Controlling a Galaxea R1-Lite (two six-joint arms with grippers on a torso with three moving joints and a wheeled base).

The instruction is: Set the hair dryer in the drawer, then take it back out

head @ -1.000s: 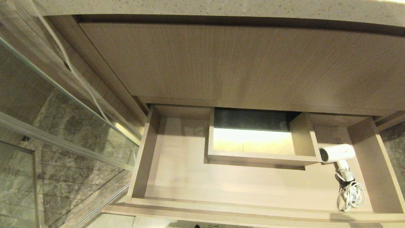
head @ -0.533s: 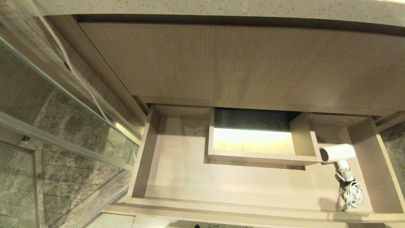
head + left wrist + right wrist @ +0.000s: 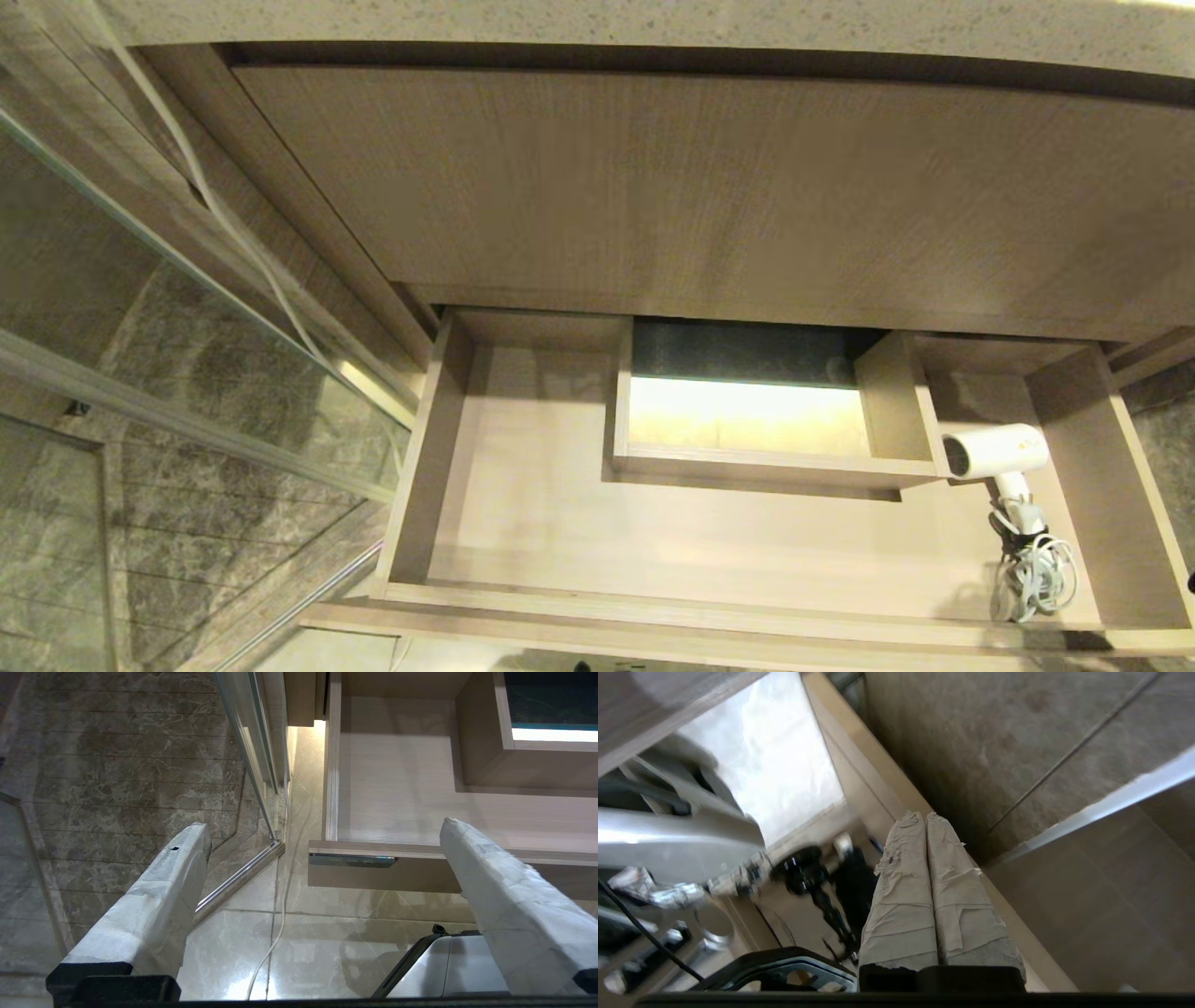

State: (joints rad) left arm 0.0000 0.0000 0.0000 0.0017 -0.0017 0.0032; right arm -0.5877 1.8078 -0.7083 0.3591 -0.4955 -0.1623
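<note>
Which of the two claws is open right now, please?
The left claw is open: its fingers stand wide apart, before the drawer front. The right claw has its fingers pressed together, holding nothing.

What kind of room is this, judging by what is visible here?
Probably a bathroom, perhaps a hotel's. A hair dryer lies in an open vanity drawer under a speckled stone counter, beside a glass partition and marble tiling.
</note>
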